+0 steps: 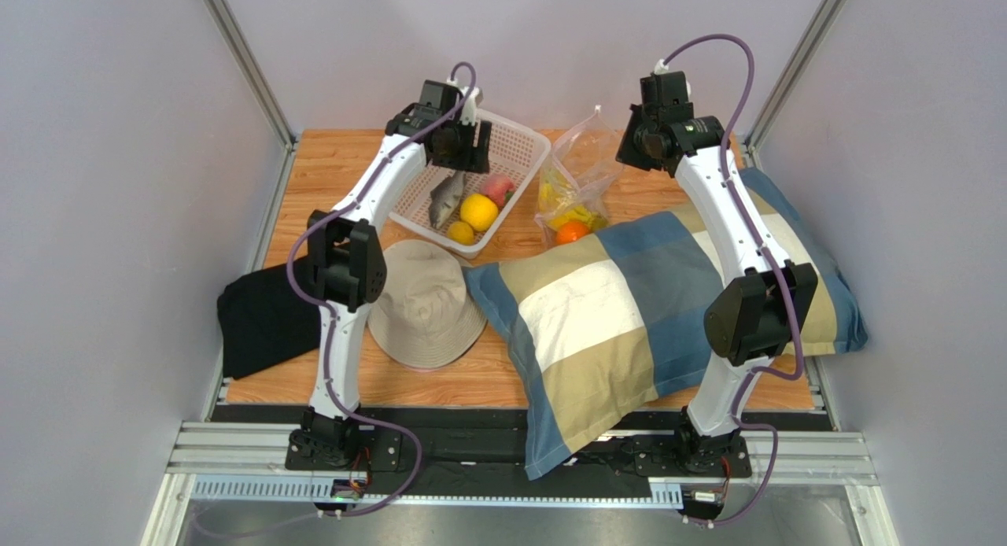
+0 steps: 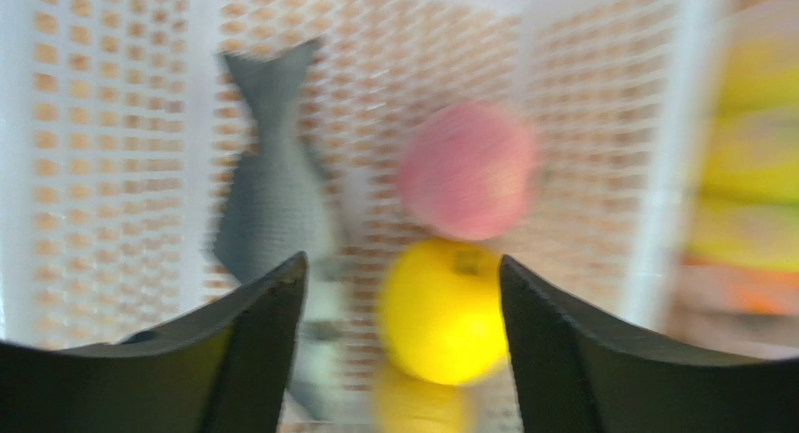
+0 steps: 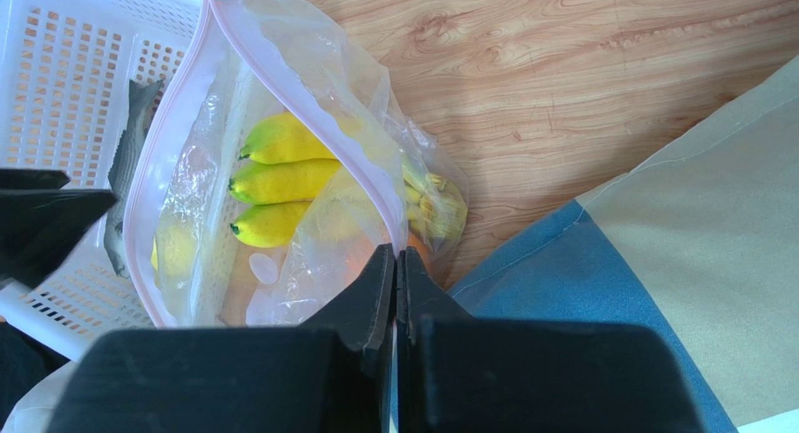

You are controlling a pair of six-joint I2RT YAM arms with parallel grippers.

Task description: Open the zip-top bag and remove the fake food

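The clear zip-top bag (image 1: 576,174) stands at the back between the basket and the pillow, its mouth open. My right gripper (image 1: 630,141) is shut on its zip edge (image 3: 309,110) and holds it up; the jaws (image 3: 396,257) pinch the thin plastic. A yellow banana bunch (image 3: 279,185) and an orange (image 1: 571,231) lie inside the bag. My left gripper (image 2: 401,259) is open and empty just above the basket. Under it lie a yellow round fruit (image 2: 441,311), a pink fruit (image 2: 466,171) and a grey fish (image 2: 272,199). The left wrist view is blurred.
The white mesh basket (image 1: 525,172) stands at the back, left of the bag. A tan hat (image 1: 426,304) and black cloth (image 1: 260,316) lie at the front left. A large striped pillow (image 1: 644,310) covers the right half of the wooden table.
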